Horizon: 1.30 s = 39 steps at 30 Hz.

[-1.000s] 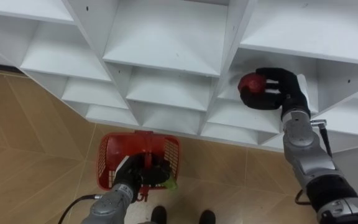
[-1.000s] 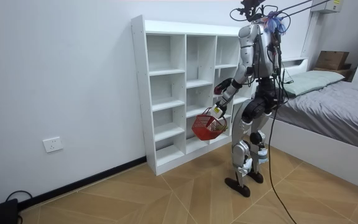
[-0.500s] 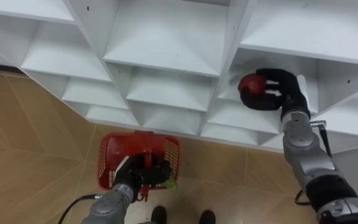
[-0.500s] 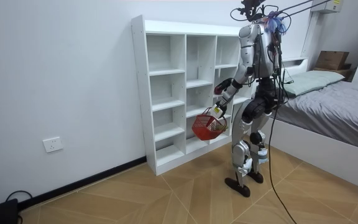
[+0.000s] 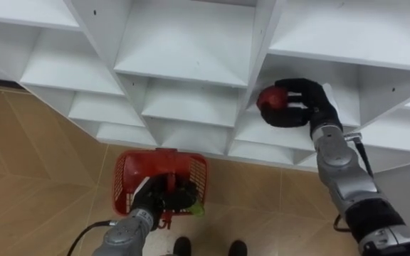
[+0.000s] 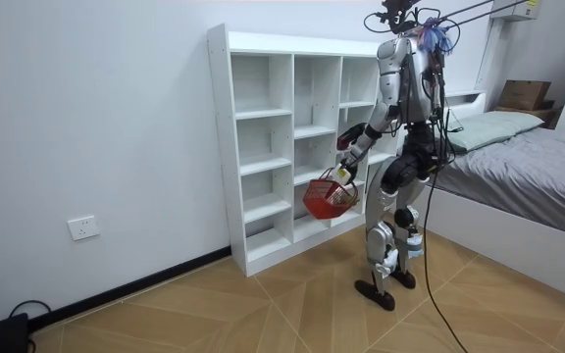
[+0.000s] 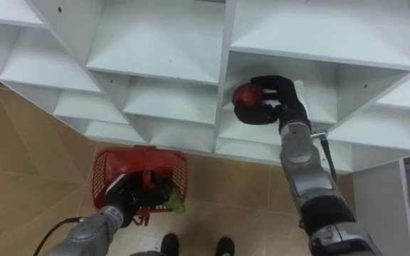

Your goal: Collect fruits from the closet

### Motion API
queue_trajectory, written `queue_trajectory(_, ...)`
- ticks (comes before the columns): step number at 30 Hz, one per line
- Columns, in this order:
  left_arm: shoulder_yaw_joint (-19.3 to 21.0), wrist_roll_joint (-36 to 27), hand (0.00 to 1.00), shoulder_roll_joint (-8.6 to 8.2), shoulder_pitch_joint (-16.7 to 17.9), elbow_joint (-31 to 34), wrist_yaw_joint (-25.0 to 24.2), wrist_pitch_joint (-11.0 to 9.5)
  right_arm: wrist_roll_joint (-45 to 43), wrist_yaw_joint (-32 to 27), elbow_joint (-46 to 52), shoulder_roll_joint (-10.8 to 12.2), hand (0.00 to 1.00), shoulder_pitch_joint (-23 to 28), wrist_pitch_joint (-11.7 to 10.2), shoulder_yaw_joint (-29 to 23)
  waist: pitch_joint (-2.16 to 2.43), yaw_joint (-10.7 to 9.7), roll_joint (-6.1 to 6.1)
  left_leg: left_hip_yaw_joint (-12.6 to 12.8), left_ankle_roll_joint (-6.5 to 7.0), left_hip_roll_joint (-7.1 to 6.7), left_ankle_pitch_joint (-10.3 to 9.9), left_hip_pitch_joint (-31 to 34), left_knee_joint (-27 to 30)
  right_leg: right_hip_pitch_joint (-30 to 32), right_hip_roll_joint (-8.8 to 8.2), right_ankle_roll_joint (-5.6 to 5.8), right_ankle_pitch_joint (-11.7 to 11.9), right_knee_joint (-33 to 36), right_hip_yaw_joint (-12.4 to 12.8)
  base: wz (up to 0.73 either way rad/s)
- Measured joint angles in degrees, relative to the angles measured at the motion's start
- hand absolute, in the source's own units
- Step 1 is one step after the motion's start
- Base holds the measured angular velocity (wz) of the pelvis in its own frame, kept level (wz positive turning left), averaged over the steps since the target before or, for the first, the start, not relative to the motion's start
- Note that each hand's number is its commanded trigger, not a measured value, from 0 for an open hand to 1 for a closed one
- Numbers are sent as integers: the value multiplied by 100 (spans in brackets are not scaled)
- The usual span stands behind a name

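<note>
Left eye view: at 2 o'clock, the right hand (image 5: 303,104) is clenched round a red fruit (image 5: 270,98), held at the front edge of a closet (image 5: 184,50) compartment. At 7 o'clock, a red basket (image 5: 129,176) is carried over the floor (image 5: 34,171) by the left hand (image 5: 164,199), whose fingers are curled round the handle. A green item (image 5: 197,210) is seen at the basket's 4 o'clock rim.

Room view: the robot is shown upright, facing the closet, with a bed (image 6: 528,167) at 3 o'clock.

Right eye view: the same grasp on the fruit is shown at 1 o'clock.
</note>
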State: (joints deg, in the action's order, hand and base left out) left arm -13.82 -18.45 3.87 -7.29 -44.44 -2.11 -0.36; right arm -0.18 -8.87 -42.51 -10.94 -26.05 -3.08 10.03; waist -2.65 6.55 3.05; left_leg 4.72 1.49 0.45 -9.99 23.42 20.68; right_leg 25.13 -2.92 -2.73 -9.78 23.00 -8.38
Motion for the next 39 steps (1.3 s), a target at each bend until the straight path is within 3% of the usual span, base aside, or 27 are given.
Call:
queue_trajectory(6, 10, -3, 100, 42, 0, 53, 19, -1, -91, 237, 438, 10, 100, 262, 18, 81, 9, -81, -5, 0, -1, 31, 0, 1, 5, -55, 35, -14, 30, -125, -19, 0)
queue_trajectory(10, 0, -1, 100, 109, 4, 56, 23, -14, -226, 545, 1026, 6, 100, 806, 14, 320, 54, -186, -60, -20, -2, 90, -1, -61, 1, -240, 111, -25, 140, -350, -54, 1)
queue_trajectory(14, -64, -11, 100, 102, 39, 55, -23, -18, -183, 950, 1027, 65, 100, 1301, 12, 578, 161, -170, -216, -12, -2, 89, -1, -273, -14, -518, 100, -17, 142, -439, -126, 9)
queue_trajectory(16, -95, -10, 100, 93, 39, 56, -38, -52, -146, 1093, 1037, 70, 100, 1365, 12, 712, 192, -174, -264, -10, -2, 88, -1, -335, -79, -545, 102, -17, 141, -431, -124, 0)
queue_trajectory(30, -111, -8, 100, 75, 269, 170, -140, -242, 269, 1821, 1481, 147, 100, 2119, 3, 843, 179, -315, -248, 85, -9, 77, 1, -1103, -412, -1199, 127, 17, 133, -640, -41, -3)
queue_trajectory(39, -213, -8, 100, 156, 308, 561, -257, -383, 275, 2052, 1897, 175, 100, 2182, -9, 890, 158, -361, -68, 168, -12, 67, 2, -1430, -597, -1468, 147, 46, 110, -759, 44, -4)
